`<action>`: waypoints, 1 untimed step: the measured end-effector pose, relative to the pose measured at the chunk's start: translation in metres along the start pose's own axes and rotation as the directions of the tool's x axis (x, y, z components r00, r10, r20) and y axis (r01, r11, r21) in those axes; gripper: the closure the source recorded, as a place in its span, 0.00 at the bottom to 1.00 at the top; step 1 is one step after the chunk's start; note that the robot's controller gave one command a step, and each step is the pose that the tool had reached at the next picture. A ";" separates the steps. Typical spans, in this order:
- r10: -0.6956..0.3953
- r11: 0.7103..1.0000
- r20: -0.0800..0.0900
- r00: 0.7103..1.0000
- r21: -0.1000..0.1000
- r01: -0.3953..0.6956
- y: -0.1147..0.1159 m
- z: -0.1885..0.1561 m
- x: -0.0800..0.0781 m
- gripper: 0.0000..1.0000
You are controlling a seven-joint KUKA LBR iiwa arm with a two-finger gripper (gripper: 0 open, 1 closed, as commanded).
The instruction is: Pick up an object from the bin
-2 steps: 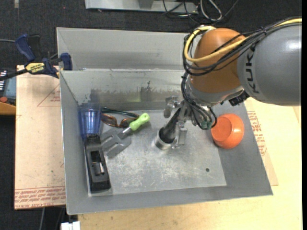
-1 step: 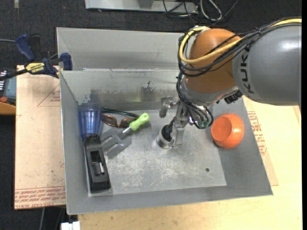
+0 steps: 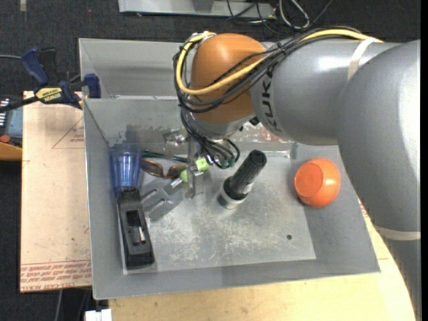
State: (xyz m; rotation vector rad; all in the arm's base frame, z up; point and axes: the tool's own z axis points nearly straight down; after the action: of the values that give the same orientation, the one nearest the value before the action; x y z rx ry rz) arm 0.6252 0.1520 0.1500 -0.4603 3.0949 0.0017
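Several loose things lay in the grey bin (image 3: 200,246). Nearest, at its front left, a flat black stapler-like block (image 3: 136,236) ran front to back. Just right of its far end the pincer (image 3: 172,194) sat low over the floor; whether it was spread or pressed together could not be told. The green-handled utensil at the pincer looked the likeliest pick. A black cylinder (image 3: 242,176) slanted to the right, an orange bowl (image 3: 317,181) just right of it. Farther back stood a blue cup (image 3: 124,168) and a brown piece (image 3: 155,167), partly hidden under the wrist.
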 end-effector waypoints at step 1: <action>0.021 1.000 -0.006 1.000 0.000 -0.021 -0.027 -0.010 0.007 0.00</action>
State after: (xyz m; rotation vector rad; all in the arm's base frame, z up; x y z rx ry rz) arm 0.6262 0.1243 0.1603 -0.4287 3.1050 0.0012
